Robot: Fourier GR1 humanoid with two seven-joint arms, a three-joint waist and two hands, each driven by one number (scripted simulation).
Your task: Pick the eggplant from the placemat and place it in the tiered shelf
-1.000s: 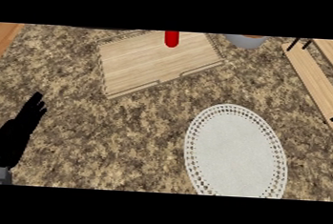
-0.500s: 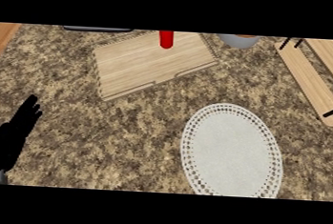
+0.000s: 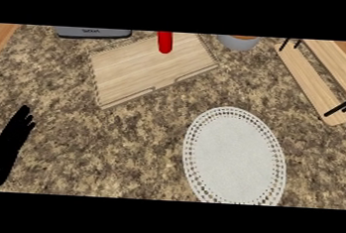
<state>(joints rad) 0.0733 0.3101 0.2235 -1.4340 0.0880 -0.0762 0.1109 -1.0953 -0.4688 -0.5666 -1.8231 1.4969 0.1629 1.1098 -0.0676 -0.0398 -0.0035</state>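
While the white lace placemat (image 3: 235, 157) is seen bare on the speckled counter (image 3: 94, 134), the left hand (image 3: 6, 147) is held open, fingers straight, far left of it.

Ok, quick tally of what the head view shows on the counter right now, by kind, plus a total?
White lace placemat: 1, nothing on it
Wooden tray: 1
Red object at the tray's far edge: 1
Wooden tiered shelf: 1
Grey appliance, cut off at the top: 1
Grey container, cut off at the top: 1
Eggplant: 0 in view
Total: 6, plus the open left hand.
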